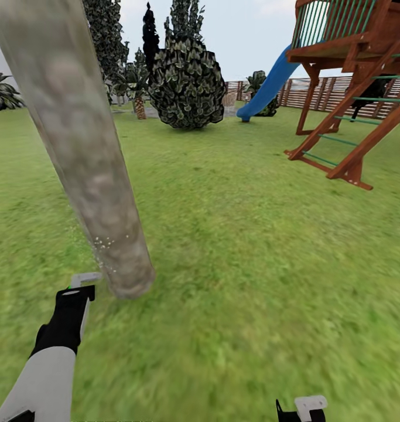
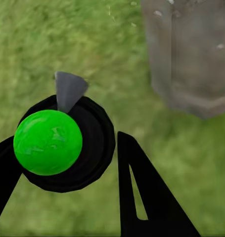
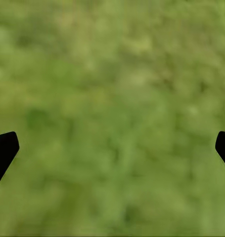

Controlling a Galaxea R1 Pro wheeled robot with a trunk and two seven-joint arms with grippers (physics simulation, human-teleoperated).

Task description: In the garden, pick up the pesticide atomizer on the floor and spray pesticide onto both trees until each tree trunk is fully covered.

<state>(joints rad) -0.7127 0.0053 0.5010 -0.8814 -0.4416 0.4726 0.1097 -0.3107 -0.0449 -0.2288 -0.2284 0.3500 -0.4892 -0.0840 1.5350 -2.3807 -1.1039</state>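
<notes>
Atomizer (image 2: 53,143): clamped between the left gripper (image 2: 67,168) fingers, nozzle aimed at the near tree trunk (image 1: 88,170) base so droplets land there.
Right gripper (image 3: 112,148): spread wide, idle over the grass (image 1: 252,264).

Even, bright daylight with hardly a shadow lies on the grass (image 1: 252,246) before me, blurred under both my wrists and smeared toward the head view's lower edge.
</notes>
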